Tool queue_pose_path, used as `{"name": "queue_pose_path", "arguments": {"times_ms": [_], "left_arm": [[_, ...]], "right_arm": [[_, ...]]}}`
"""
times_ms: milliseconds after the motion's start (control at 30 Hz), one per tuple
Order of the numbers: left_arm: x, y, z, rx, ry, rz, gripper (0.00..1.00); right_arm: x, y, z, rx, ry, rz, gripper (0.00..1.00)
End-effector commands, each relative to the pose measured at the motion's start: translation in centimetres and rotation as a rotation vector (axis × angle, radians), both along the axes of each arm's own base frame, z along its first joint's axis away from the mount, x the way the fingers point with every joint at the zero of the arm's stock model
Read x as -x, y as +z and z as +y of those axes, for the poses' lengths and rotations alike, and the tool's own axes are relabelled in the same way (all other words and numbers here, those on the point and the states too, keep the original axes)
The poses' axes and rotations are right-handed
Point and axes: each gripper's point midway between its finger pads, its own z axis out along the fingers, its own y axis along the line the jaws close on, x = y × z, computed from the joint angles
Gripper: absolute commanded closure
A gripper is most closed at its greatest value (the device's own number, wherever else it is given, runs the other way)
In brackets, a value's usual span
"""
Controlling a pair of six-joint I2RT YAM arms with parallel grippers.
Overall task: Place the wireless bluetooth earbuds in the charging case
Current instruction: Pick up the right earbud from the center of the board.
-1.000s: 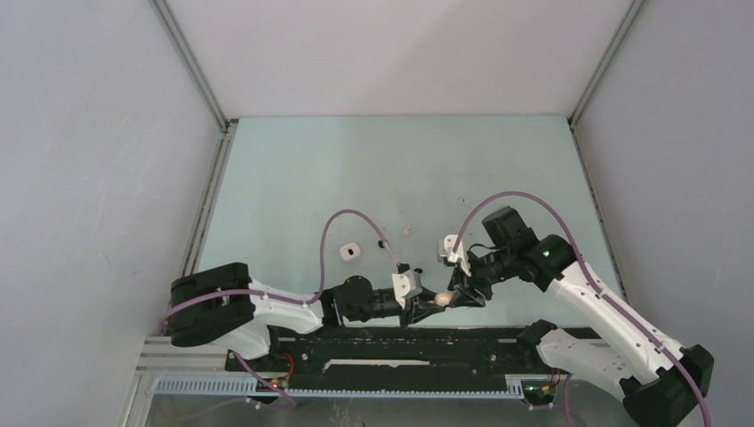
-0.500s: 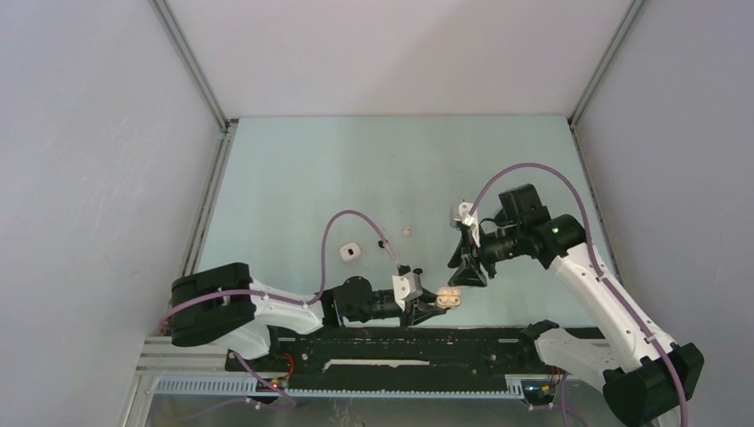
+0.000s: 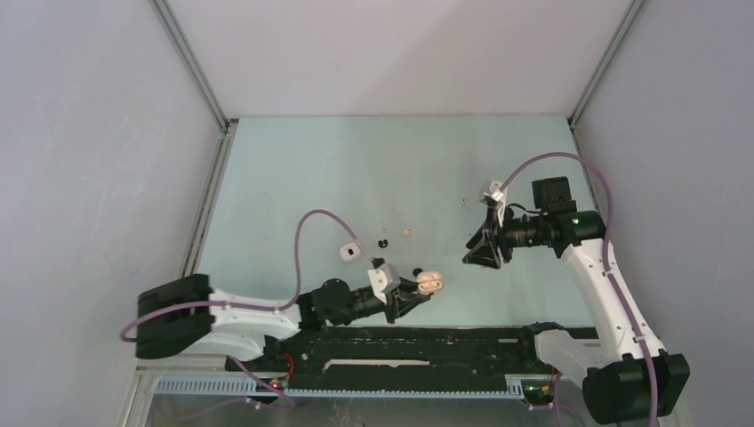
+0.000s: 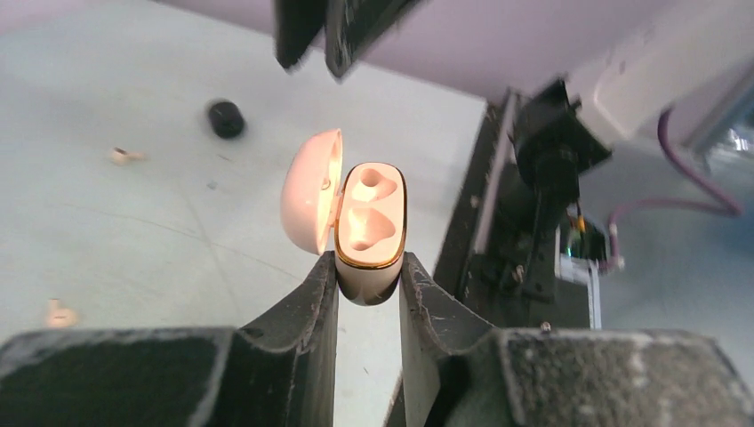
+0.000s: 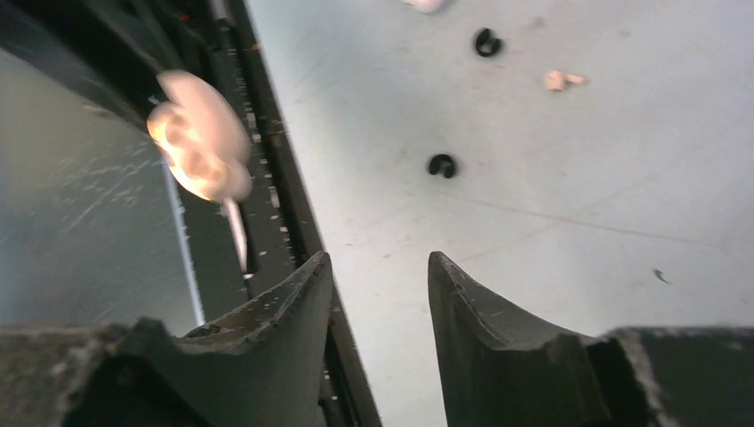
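Reaching rightward, left claw (image 3: 411,296) clamps open charging case (image 4: 369,222).

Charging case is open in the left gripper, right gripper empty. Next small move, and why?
Probably bring the right gripper down over the beige earbud on the table. The charging case, clamped in the left gripper, shows both wells empty, and the right jaws stand open with nothing between them.
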Motion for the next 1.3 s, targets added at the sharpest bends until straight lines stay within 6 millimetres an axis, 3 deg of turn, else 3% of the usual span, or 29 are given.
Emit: {"name": "queue_pose_path", "arguments": {"times_ms": [0, 167, 300, 433, 600, 867, 1067, 1267], "left_arm": [[-3.0, 1.8, 3.7, 0.032, 0.229, 0.012, 1.00], [-4.8, 1.1, 6.9, 0.014, 0.359, 0.047, 1.00], [-6.9, -0.3, 9.7, 0.023, 0.458, 0.126, 1.00], [-7.7, -1.2, 12.1, 0.043, 0.512, 0.118, 1.00], [-7.5, -1.8, 12.9, 0.054, 0.513, 0.103, 1.00], [-6.7, -1.7, 12.7, 0.086, 0.466, 0.127, 1.00], [-6.2, -1.5, 12.2, 0.100, 0.430, 0.143, 1.00], [-6.0, -0.7, 12.3, 0.122, 0.421, 0.141, 0.99]], "right_arm": [[-5.9, 0.4, -1.0, 0.066, -0.167, -0.085, 0.55], [-10.4, -1.2, 0.4, 0.116, -0.245, -0.103, 0.60], [-12.9, -4.2, 3.7, 0.249, -0.185, -0.126, 0.64], [-14.8, -7.0, 6.9, 0.294, -0.127, -0.096, 0.68], [-18.1, -11.4, 8.3, 0.467, -0.074, -0.146, 0.68], [-22.7, -15.2, 10.3, 0.558, -0.059, -0.113, 0.66], [-23.0, -17.0, 11.5, 0.631, -0.020, -0.108, 0.64], [-20.4, -18.5, 11.2, 0.718, 0.055, -0.097, 0.62]]}}
